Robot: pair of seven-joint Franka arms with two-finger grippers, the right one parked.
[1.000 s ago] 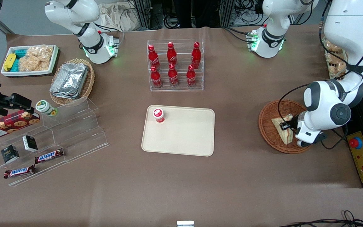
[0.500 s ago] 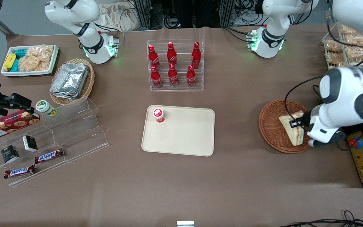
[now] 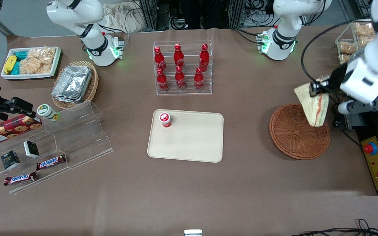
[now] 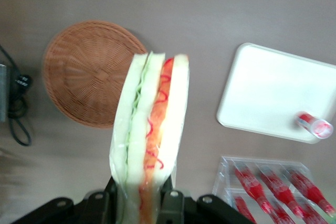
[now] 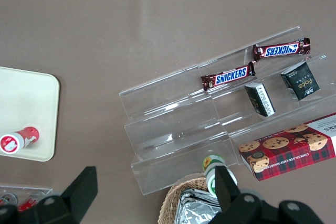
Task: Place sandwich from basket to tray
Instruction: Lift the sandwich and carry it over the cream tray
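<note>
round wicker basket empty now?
Empty: the reddish-brown round wicker basket shows bare weave. The hand holds the clear-wrapped triangular sandwich above its rim.

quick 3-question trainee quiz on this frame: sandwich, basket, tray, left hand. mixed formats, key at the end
1. True or false: the sandwich lies in the basket.
2. What holds the sandwich? A) nothing B) the left hand C) the tray
3. Fill in: on the tray stands one red ____.

Key:
1. False. It hangs above the basket's rim, lifted clear.
2. B. The hand is shut on its upper end.
3. Bottle, at the tray's corner nearest the bottle rack.
</note>
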